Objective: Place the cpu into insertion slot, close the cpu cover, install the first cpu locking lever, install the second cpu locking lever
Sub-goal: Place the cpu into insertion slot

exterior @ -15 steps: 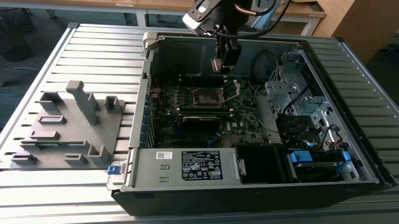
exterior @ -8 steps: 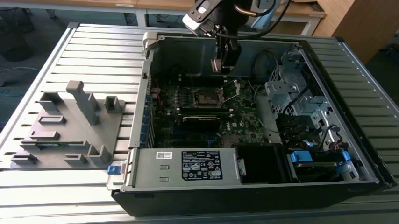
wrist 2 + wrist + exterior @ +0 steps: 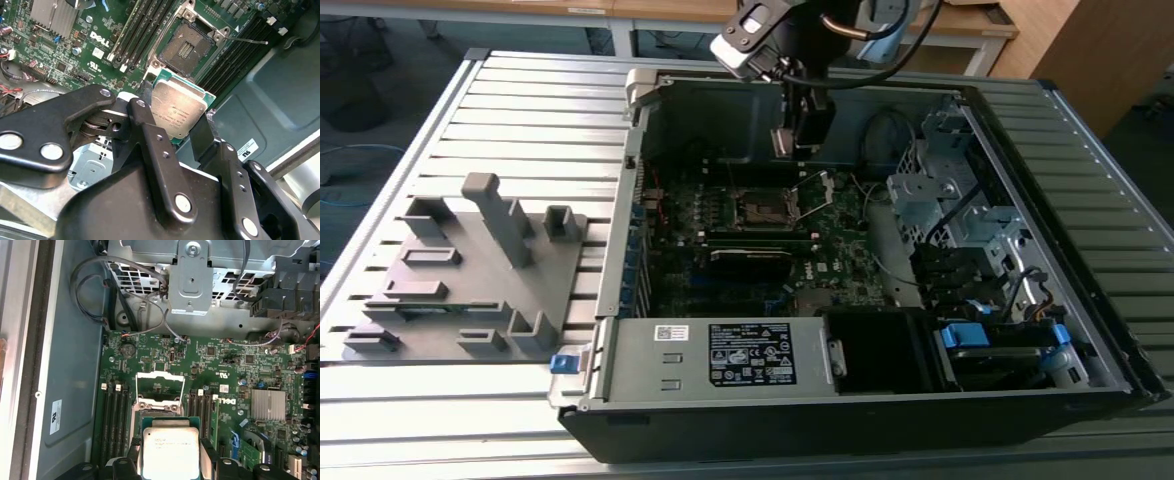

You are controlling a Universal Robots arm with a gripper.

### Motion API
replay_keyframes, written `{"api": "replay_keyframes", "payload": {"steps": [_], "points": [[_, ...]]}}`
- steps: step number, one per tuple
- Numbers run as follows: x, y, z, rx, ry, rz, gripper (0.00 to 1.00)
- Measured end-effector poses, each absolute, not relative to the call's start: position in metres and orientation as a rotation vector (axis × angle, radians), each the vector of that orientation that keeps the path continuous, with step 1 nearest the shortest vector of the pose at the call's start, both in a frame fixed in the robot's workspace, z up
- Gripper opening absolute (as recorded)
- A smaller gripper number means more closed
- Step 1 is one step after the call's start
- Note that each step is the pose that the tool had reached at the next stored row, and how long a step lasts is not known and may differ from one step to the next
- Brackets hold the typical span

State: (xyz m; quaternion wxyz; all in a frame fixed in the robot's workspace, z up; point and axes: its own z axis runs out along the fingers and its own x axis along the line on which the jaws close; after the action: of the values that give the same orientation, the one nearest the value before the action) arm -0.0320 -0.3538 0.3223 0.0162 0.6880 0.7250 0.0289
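Two black fingers point(image 3: 150, 145) of the gripper point(image 3: 178, 111) pinch the cpu point(image 3: 172, 107) by its sides, and its silvery top shows in both wrist views. The cpu hangs in the air over the board and is not in its place yet. A little past it sits the insertion slot point(image 3: 187, 47), a small square with a dark middle and a shiny rim, and nothing is in it. A thin metal locking lever point(image 3: 247, 41) sticks out just beside the slot. The cpu cover point(image 3: 160, 375) stands up, open, at the far edge of the slot. All around is the green motherboard point(image 3: 225, 365) with long black slots point(image 3: 114, 420) near the socket. In the exterior view the board lies inside an open computer case point(image 3: 720, 400), and the gripper point(image 3: 798, 140) reaches down into it from above. On the exterior view's left a grey plastic tray point(image 3: 467, 270) rests on the ribbed metal table point(image 3: 520, 110).
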Motion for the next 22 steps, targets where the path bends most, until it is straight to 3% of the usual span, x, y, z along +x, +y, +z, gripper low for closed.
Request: {"api": "replay_keyframes", "payload": {"steps": [22], "points": [[-0.0320, -0.3538, 0.3166, 2.139, 2.254, 0.090, 0.54]]}}
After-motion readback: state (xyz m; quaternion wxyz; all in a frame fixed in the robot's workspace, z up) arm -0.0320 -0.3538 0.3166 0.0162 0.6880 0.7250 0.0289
